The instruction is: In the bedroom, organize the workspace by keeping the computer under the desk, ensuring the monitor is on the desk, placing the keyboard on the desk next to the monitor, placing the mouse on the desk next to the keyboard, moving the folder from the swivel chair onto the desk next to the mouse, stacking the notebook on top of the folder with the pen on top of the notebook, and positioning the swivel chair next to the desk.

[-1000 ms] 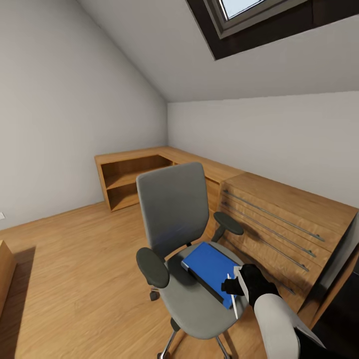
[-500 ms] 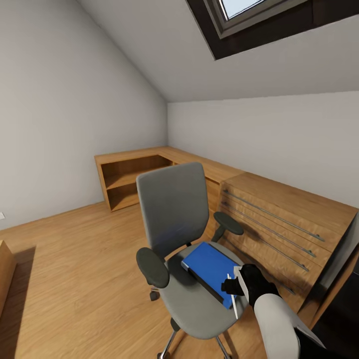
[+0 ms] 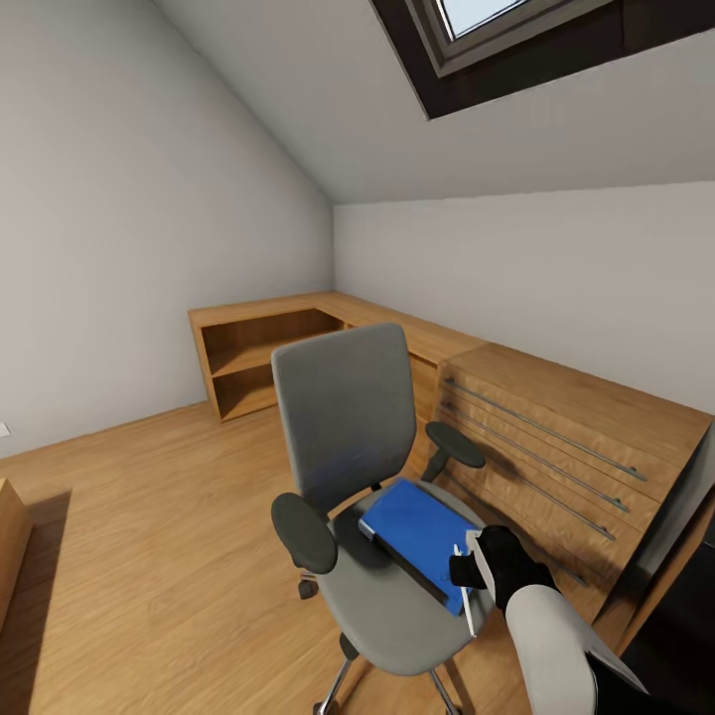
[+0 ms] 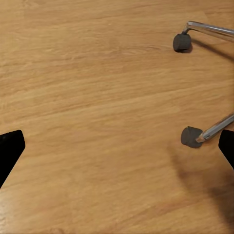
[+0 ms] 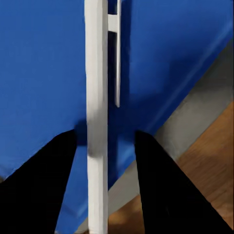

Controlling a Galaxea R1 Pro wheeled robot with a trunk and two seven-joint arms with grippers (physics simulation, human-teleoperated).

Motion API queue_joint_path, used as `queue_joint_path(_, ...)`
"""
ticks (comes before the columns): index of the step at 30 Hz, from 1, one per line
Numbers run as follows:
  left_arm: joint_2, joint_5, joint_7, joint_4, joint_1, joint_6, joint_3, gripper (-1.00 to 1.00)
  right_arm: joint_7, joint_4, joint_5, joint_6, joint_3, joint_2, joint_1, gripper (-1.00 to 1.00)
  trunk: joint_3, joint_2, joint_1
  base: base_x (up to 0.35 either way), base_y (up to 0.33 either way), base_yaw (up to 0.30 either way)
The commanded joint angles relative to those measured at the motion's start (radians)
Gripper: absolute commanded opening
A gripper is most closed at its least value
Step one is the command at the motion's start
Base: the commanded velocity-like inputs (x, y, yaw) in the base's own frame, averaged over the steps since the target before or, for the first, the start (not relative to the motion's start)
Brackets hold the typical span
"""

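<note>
The swivel chair (image 3: 348, 417), grey with black armrests, stands on the wood floor facing me. The blue folder (image 3: 417, 526) lies flat on its seat. My right gripper (image 3: 465, 571) hovers over the folder's near right corner, open around the thin white pen (image 3: 467, 596). In the right wrist view the pen (image 5: 96, 97) runs between the black fingers, with the folder (image 5: 44, 73) and the grey seat edge (image 5: 195, 117) behind it. My left gripper (image 4: 117, 141) is open over bare floor, beside two chair casters (image 4: 190, 137).
A light wooden drawer chest (image 3: 576, 437) stands just right of the chair, close to its armrest. A low wooden shelf unit (image 3: 258, 357) runs along the far corner. Open floor (image 3: 149, 516) lies to the left. A skylight (image 3: 516, 40) sits in the sloped ceiling.
My right gripper's fingers have shifted slightly around the pen. The chair and the view have stayed still.
</note>
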Motion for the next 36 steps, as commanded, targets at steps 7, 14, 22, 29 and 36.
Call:
queue_joint_path(7, 0.0, 0.009, -0.006, 0.0, -0.001, -0.002, 0.002, 1.0, 0.002, -0.002, 0.01, 0.003, -0.007, 0.002, -0.001, -1.0, -0.001, 0.0, 0.0, 0.0, 0.0, 0.0)
queue_joint_path(14, 0.0, 0.009, -0.006, 0.0, -0.001, -0.002, 0.002, 1.0, 0.001, -0.002, 0.01, 0.003, -0.007, 0.002, -0.001, -1.0, -0.001, 0.0, 0.0, 0.0, 0.0, 0.0)
queue_joint_path(22, 0.0, 0.009, -0.006, 0.0, 0.0, -0.002, 0.002, 1.0, 0.002, -0.003, 0.01, 0.003, -0.007, 0.002, 0.0, -1.0, -0.001, 0.0, 0.0, 0.0, 0.0, 0.0)
queue_joint_path(29, 0.0, 0.009, -0.007, 0.0, 0.0, -0.002, 0.001, 1.0, 0.002, -0.004, 0.01, 0.003, -0.007, 0.001, -0.001, -1.0, 0.005, 0.014, -0.008, 0.0, 0.0, 0.0)
queue_joint_path(36, 0.0, 0.009, -0.007, 0.0, 0.0, -0.002, 0.001, 1.0, 0.002, -0.004, 0.01, 0.003, -0.007, 0.002, -0.001, -1.0, 0.027, 0.063, -0.035, 0.0, 0.0, 0.0)
